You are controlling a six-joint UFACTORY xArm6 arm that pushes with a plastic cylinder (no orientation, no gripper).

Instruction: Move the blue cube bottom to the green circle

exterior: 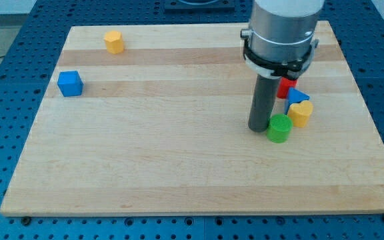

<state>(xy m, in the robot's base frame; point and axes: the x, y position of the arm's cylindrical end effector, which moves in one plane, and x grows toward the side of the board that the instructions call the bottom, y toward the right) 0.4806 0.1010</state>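
Note:
The blue cube [70, 83] sits near the board's left edge, toward the view's top. The green circle, a short green cylinder [279, 128], stands at the view's right of centre. My tip [259, 128] rests on the board right beside the green cylinder, on its left, touching or nearly touching it. The tip is far to the right of the blue cube.
A yellow hexagonal block [114, 41] lies near the top left. A red block [287, 87], a blue triangular block [297, 97] and a yellow heart-like block [301, 113] cluster just above and right of the green cylinder. The wooden board [179, 173] lies on a blue perforated table.

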